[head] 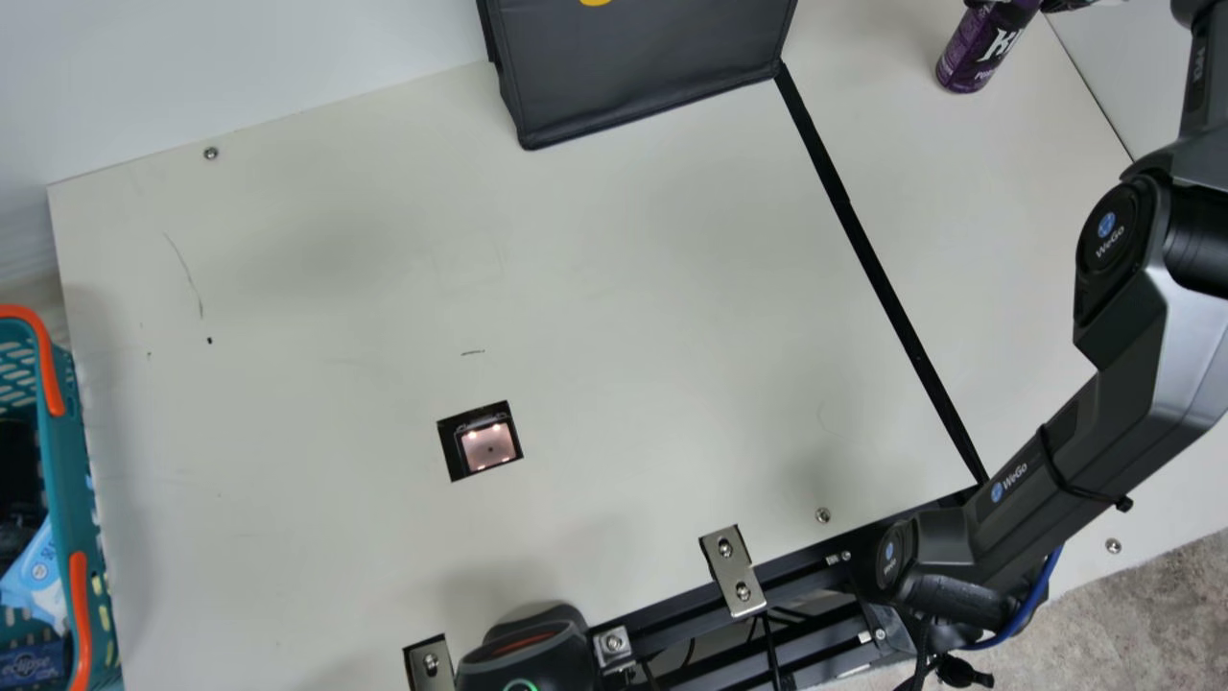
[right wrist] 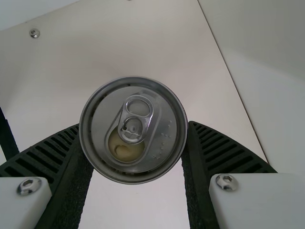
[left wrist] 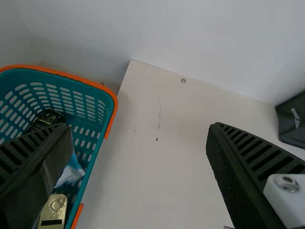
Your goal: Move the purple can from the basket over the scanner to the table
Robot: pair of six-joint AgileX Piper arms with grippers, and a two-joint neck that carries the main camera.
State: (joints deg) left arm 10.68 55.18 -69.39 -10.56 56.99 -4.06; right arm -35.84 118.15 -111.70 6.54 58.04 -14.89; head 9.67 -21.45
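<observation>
Purple can point(head: 979, 56) between the right arm's fingers point(right wrist: 198, 167), tab end showing

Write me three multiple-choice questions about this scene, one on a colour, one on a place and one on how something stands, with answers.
1. What colour is the basket's body?
A) Red
B) Teal
C) Yellow

2. Where is the purple can?
A) In the basket
B) On the scanner
C) In the right pincer

3. How is the left pincer?
A) Open
B) Shut
C) Gripping a can

1: B, its walls are teal beneath orange trim.
2: C, the right wrist view shows it between both fingers.
3: A, its fingers stand wide apart.
</observation>
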